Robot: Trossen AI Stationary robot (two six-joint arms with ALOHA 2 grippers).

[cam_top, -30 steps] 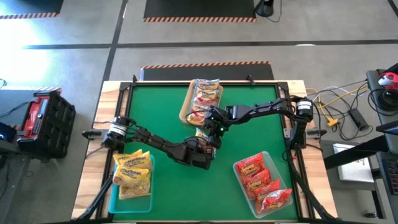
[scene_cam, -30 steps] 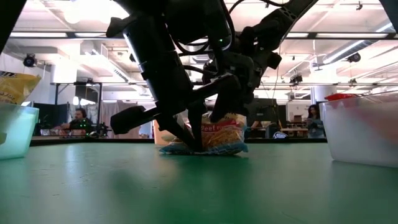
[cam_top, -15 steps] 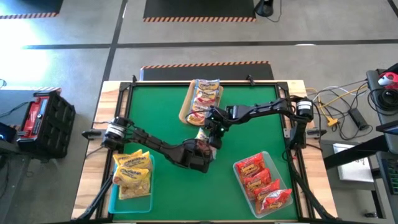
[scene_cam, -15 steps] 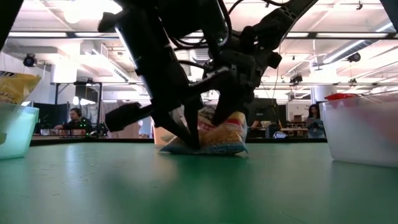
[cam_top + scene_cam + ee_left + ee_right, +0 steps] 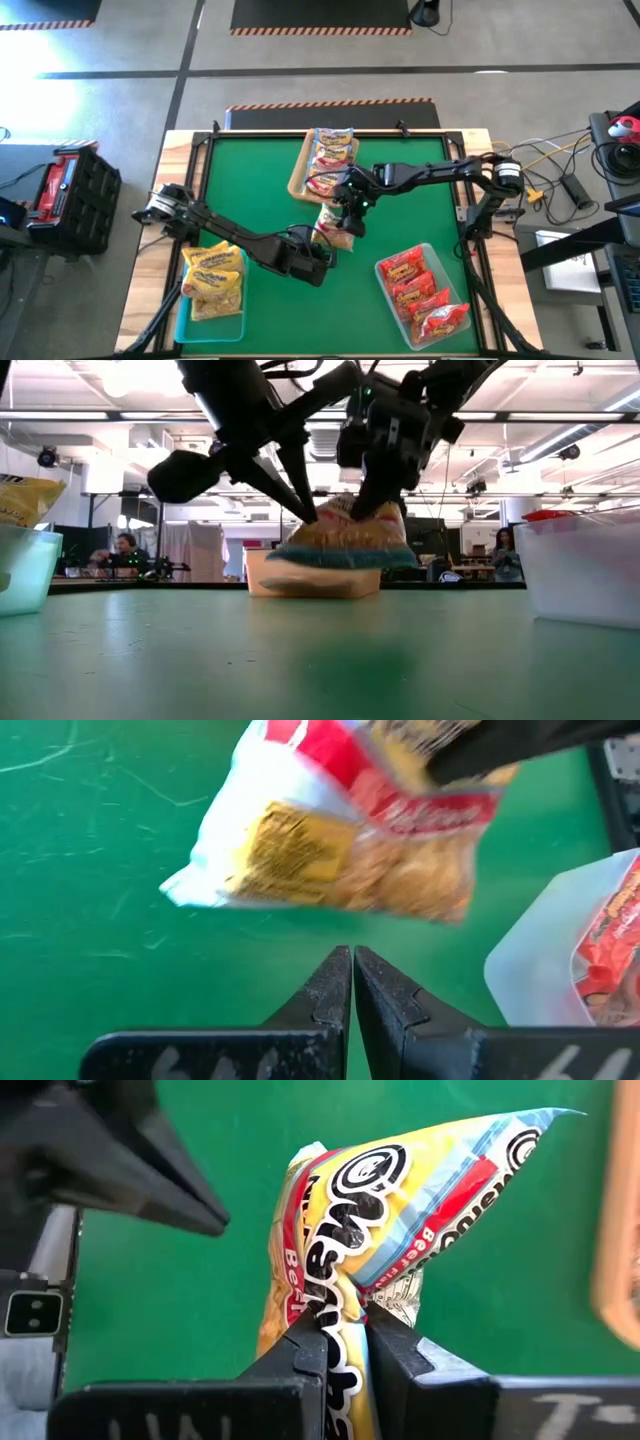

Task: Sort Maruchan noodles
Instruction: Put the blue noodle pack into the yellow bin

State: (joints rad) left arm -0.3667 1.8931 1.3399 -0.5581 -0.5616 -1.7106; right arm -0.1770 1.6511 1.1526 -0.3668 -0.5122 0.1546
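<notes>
Noodle packet hangs lengthwise level from right end effector.

I work in an open lab or workshop hall: beyond my green table I see a high ceiling with strip lights, people seated at benches, and hazard-striped floor mats.

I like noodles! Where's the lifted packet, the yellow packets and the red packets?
Lifted packet [image 5: 395,1190]: right wrist view, printed front.
Yellow packets [image 5: 213,280]: high view, top packet's middle.
Red packets [image 5: 420,295]: high view, middle packet.
</notes>
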